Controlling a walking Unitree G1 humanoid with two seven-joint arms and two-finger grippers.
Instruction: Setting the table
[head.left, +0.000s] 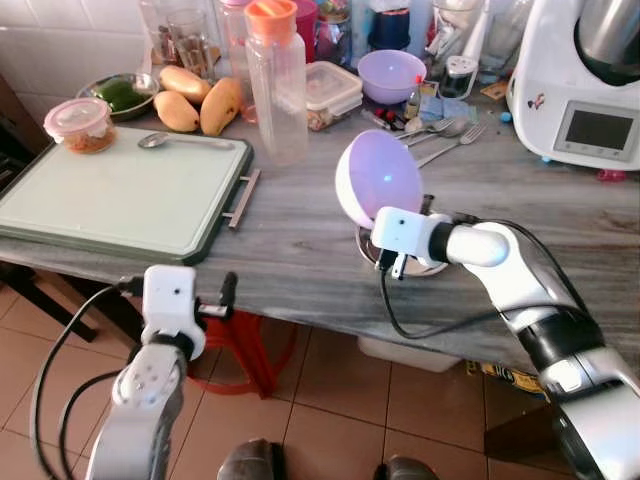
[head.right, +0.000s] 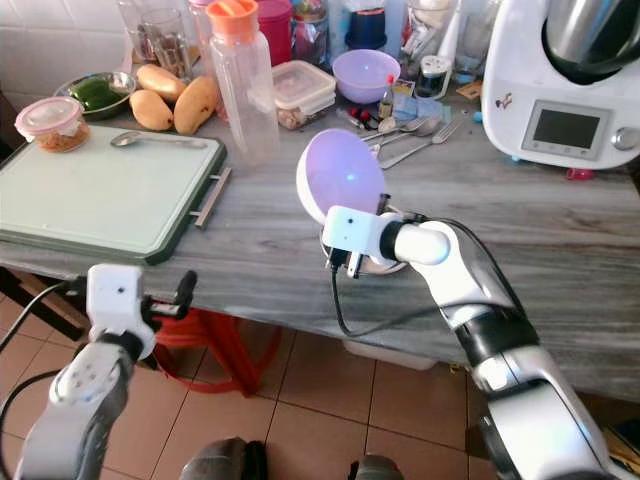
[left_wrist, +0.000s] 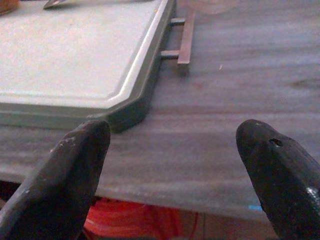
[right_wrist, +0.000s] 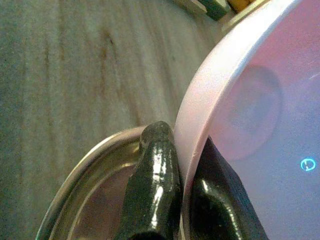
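Observation:
My right gripper (right_wrist: 181, 140) is shut on the rim of a purple plastic bowl (head.left: 378, 178), one finger inside and one outside. The bowl is tipped on its side just above a small steel dish (head.left: 368, 246) in the middle of the grey wooden counter (head.left: 300, 240). A green tray (head.left: 120, 190) lies at the counter's left with a spoon (head.left: 155, 140) on its far edge. My left gripper (left_wrist: 177, 135) is open and holds nothing; it hovers at the counter's front edge, near the tray's right corner.
At the back stand a clear water bottle (head.left: 275, 80), mangoes (head.left: 200, 100), a lidded food tub (head.left: 80, 123), a second purple bowl (head.left: 390, 75), loose cutlery (head.left: 445, 130) and a white kitchen machine (head.left: 585, 80). A red stool (head.left: 245, 335) sits under the counter.

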